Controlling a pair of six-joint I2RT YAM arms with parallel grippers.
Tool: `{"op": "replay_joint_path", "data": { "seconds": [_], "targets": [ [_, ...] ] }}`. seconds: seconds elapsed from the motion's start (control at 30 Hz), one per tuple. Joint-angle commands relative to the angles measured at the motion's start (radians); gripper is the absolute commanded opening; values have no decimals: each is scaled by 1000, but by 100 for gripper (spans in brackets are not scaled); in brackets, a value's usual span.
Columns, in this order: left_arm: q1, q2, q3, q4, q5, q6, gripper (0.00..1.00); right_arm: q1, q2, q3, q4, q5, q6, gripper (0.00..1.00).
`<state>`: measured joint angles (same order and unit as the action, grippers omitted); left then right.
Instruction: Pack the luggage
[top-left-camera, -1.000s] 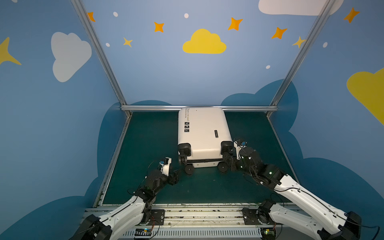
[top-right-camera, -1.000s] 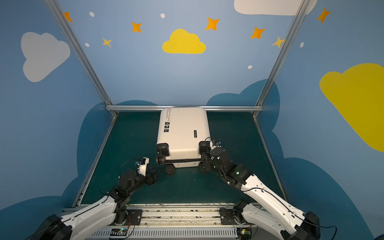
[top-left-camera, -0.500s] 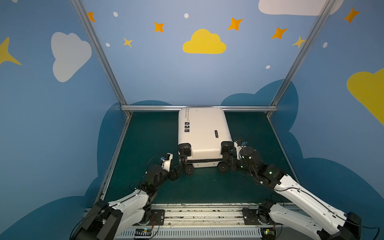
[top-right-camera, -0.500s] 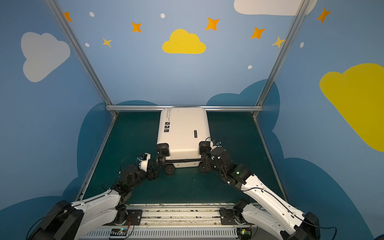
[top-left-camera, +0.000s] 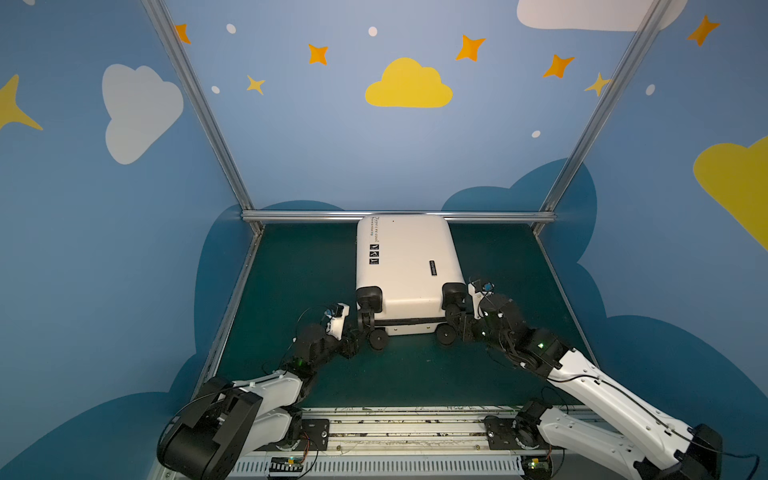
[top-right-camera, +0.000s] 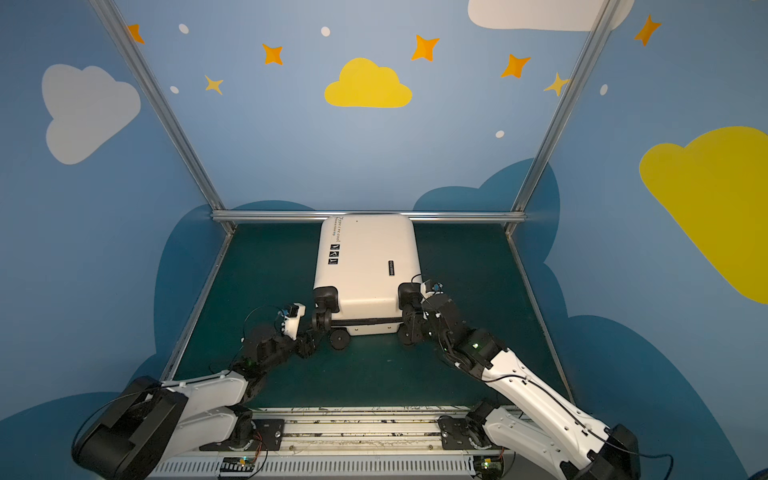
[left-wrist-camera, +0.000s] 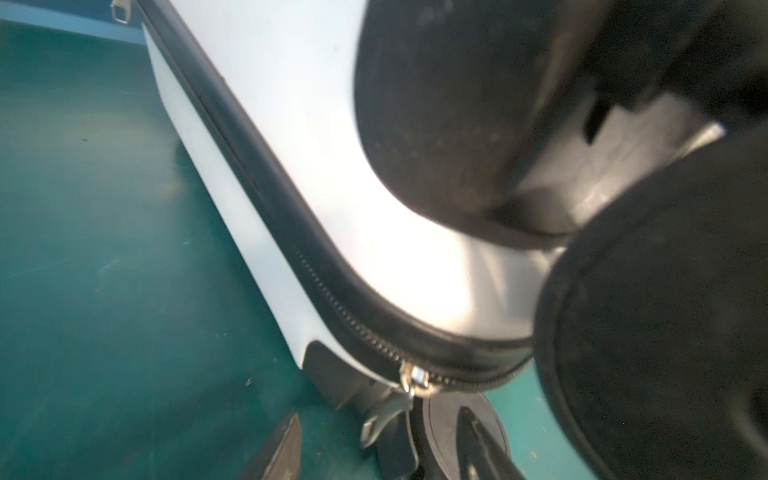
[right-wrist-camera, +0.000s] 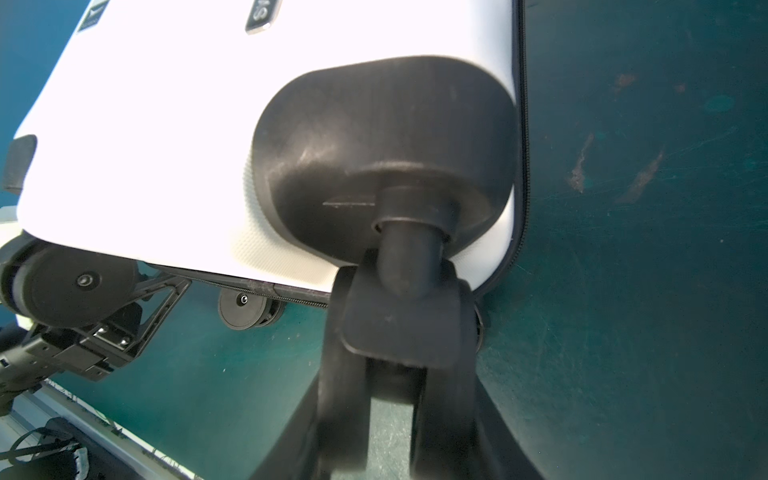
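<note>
Two holds likely suit this stiff, slick-shelled luggage (top-left-camera: 405, 266): right jaws clamp a caster (right-wrist-camera: 399, 316), left jaws, half-open, empty, flank the zipper pull (left-wrist-camera: 411, 380).

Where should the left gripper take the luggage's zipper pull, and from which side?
Pinch the metal tab hanging from the slider, on its flat faces. It dangles off the zipper band at the near left corner of the luggage, beside a wheel. The left gripper therefore probably does best coming low over the mat from that corner.
</note>
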<state>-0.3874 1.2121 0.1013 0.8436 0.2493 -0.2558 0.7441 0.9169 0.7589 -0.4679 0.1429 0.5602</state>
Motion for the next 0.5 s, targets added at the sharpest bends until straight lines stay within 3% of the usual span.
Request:
{"op": "replay_joint_path", "data": {
  "seconds": [0.0,0.27,0.47],
  "targets": [
    [7,22,24,76,34,0,55,4,-9,5,55,-46,-46,0],
    [19,29,36,88,63,-3,41,4,-12,8,43,-43,-46,0],
    [21,35,37,82,59,0,38,5,-12,8,42,-43,-45,0]
  ]
}}
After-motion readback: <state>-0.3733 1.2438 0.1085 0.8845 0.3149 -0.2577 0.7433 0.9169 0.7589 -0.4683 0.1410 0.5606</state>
